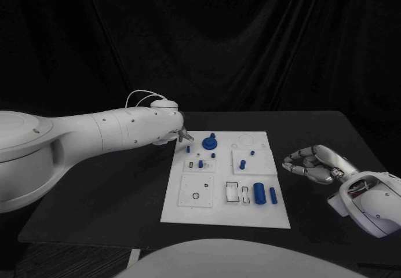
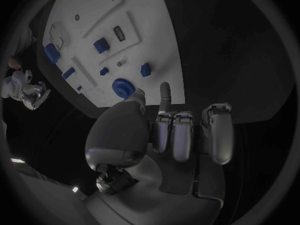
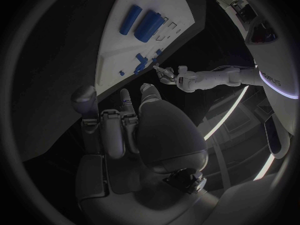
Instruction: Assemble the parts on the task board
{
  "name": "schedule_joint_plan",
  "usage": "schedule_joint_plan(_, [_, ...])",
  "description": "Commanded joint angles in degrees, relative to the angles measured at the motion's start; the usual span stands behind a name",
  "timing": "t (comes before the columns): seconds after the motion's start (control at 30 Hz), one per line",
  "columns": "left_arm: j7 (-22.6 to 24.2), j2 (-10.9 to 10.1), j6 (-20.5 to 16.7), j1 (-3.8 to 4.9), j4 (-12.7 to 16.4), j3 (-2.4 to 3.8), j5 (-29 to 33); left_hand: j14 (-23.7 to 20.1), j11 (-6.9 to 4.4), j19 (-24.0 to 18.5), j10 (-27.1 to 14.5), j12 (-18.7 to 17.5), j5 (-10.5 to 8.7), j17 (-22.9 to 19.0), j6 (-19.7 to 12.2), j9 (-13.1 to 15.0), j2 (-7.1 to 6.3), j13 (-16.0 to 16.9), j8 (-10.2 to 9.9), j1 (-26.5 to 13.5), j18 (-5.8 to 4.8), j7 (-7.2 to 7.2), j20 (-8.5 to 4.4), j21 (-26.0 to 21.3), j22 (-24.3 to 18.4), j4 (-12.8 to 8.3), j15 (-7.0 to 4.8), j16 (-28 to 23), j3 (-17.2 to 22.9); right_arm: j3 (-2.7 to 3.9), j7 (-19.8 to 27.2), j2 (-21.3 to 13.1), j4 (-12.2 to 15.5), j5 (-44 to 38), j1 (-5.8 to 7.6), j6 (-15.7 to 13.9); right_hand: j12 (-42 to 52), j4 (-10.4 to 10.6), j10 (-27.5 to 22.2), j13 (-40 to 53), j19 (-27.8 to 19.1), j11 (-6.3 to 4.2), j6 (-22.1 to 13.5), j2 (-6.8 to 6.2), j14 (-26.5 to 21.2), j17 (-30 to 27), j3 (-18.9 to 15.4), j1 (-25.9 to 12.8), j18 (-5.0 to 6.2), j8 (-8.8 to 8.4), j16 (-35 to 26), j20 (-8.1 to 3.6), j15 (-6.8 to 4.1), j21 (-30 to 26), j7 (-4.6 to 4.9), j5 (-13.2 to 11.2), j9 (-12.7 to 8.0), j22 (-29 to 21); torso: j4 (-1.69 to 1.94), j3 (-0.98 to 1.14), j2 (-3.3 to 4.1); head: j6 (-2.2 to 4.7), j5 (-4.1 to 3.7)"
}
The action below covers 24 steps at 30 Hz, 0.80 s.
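Head view shows the task board (image 1: 225,200) lying mid-counter (image 1: 109,191) with several blue parts upright in its far half, a round knob (image 1: 210,142) among them. Two blue cylinders (image 1: 266,193) lie loose at its near right, beside open slots, so the assembly looks partly done. Left hand (image 1: 182,136) hovers over the board's far-left corner, fingers partly curled, holding nothing. Right hand (image 1: 315,164) rests off the board's right edge, fingers curled in and empty.

left robot hand (image 2: 164,130) empty, fingers partly curled | near task board (image 2: 150,40) edge | blue parts (image 2: 122,87)
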Motion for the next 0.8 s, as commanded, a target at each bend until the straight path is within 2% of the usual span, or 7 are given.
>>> schedule_joint_plan(0.03, [1.0,0.2,2.4,-0.27,-0.2,0.05,0.8,5.9,0.46,3.5,6.0,0.2,0.36,15.1,0.7,-0.7,-0.04,15.0,-0.4,0.0,0.66,0.09,0.40,-0.3,12.6,0.0,0.41,0.2,0.3,0.03,0.1,0.0,0.1,-0.1,-0.12,-0.4,-0.2,0.2,4.2,6.7,-0.1,0.10,-0.3,-0.14,3.2,9.8,0.1,0.0,0.73,-0.13,0.1,0.06,-0.14,0.3,0.15,0.2,-0.1,5.7,-0.02,0.05,-0.05,0.00,0.07])
schedule_joint_plan(0.47, [1.7,0.7,2.1,-1.03,-0.7,0.05,2.7,5.9,0.35,3.5,6.0,0.2,0.72,15.1,2.1,-1.9,0.07,15.0,-0.5,0.2,0.67,-0.11,0.40,-0.3,12.6,-0.1,0.36,0.2,0.4,0.03,0.0,0.1,0.1,-0.1,-0.13,-0.4,-0.2,0.2,4.1,6.6,-0.1,0.08,-0.2,-0.07,3.1,9.8,0.2,0.0,0.74,-0.05,0.1,0.08,-0.14,0.2,0.11,0.3,-0.1,5.7,-0.01,0.04,-0.06,0.00,0.01])
schedule_joint_plan(0.8, [3.1,1.2,1.0,-1.20,-1.0,0.05,3.0,5.9,0.33,3.4,6.0,0.2,0.71,15.1,2.2,-2.1,0.05,15.0,-0.5,0.0,0.75,-0.11,0.40,-0.7,12.5,0.0,0.35,0.2,0.4,0.03,-0.1,0.1,0.1,-0.1,-0.13,-0.3,-0.2,0.1,4.1,6.6,-0.1,0.07,-0.1,-0.04,3.1,9.7,0.3,0.1,0.75,-0.02,0.1,0.08,-0.14,0.2,0.10,0.3,0.0,5.7,-0.02,0.04,-0.04,0.00,-0.03])
